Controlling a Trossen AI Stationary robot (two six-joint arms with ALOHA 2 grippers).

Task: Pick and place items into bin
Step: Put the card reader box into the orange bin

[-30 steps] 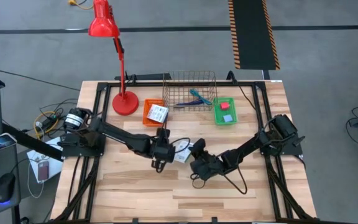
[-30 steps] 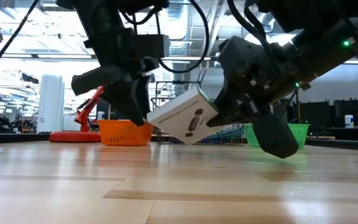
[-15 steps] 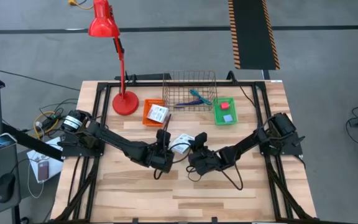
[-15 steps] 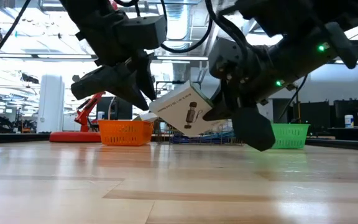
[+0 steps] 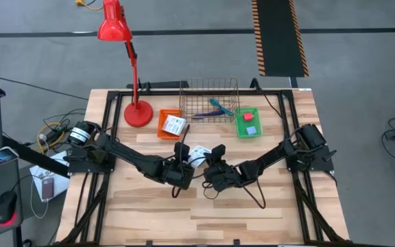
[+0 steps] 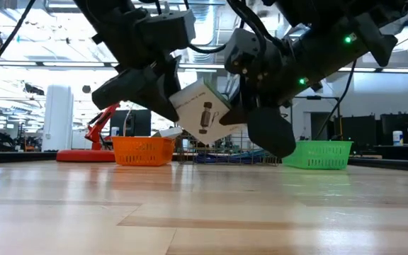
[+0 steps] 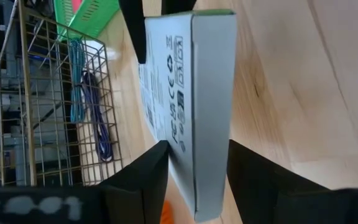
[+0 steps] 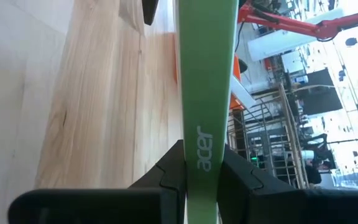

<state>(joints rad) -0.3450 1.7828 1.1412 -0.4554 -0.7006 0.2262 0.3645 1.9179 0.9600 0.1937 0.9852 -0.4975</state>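
Above the wooden table, both tools now pinch the white box, lifted higher than before

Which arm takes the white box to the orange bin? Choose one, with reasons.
Left. Both are shut on the white box above the table, but the left gripper sits on the orange bin's side; the right gripper would likely reach across.

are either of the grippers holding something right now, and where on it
Both hold the same white box, lifted off the table: the left gripper pinches its broad faces at one end, the right gripper its green edge at the other.
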